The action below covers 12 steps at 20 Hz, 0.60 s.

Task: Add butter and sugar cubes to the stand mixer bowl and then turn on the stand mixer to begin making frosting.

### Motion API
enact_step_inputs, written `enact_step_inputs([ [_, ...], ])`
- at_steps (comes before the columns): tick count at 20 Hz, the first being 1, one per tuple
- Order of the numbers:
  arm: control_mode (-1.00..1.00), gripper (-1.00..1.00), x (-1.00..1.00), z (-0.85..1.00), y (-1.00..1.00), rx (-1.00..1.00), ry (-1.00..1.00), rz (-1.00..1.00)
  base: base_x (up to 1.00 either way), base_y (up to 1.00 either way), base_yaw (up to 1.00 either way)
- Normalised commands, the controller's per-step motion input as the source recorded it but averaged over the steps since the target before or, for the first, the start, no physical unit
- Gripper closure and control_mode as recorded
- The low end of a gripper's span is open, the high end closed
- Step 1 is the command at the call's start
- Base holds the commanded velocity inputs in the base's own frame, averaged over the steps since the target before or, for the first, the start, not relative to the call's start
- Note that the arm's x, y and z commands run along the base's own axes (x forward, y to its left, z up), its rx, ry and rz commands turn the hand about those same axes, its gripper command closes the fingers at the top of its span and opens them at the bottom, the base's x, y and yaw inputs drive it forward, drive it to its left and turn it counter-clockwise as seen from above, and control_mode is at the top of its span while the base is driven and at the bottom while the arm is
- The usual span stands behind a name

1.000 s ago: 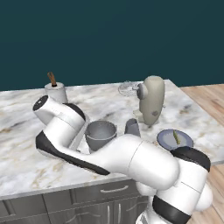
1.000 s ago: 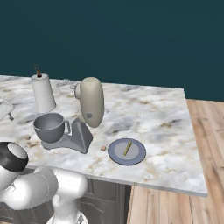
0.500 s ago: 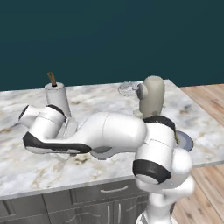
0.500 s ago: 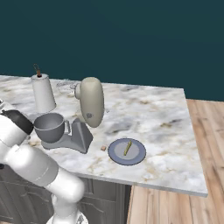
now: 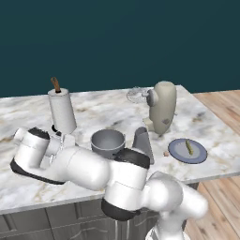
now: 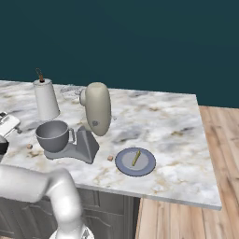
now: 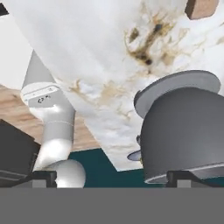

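Observation:
The grey stand mixer bowl (image 5: 108, 142) (image 6: 53, 135) sits on the base of the stand mixer (image 5: 163, 107) (image 6: 97, 108), with its beige head tilted up. The butter (image 5: 189, 146) (image 6: 136, 158) lies on a blue-grey plate (image 5: 197, 156) (image 6: 147, 165) to the right. One of the sugar cubes (image 6: 29, 146) (image 7: 201, 8) lies on the counter left of the bowl, another (image 5: 166, 153) (image 6: 110, 158) between mixer base and plate. My gripper (image 7: 114, 178) is open and empty, low beside the bowl (image 7: 183, 131), in a view rolled upside down. The hand (image 6: 8, 123) sits left of the bowl.
A white paper-towel roll (image 5: 62, 110) (image 6: 46, 99) stands behind and left of the bowl. A wire whisk (image 5: 136, 94) sticks out left from the mixer head. My arm stretches low across the counter's front edge (image 5: 211, 176). Wooden floor lies to the right.
The arm has swung and folded lower along the front of the counter, uncovering the bowl in the left base view. The gripper has stayed open. Nothing on the counter has moved.

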Motion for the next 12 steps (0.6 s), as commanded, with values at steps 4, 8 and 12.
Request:
enact_step_inputs([
  [4,-1.00,-1.00,0.06,-0.17,0.24,-0.14,0.11,0.05,0.00,0.00,0.00],
  [8,-1.00,-1.00,0.00,-0.13,0.03,-0.01,0.01,0.07,0.00,0.00,0.00],
  [12,-1.00,-1.00,0.00,-0.22,-0.04,0.06,-0.02,0.18,0.00,0.00,0.00],
])
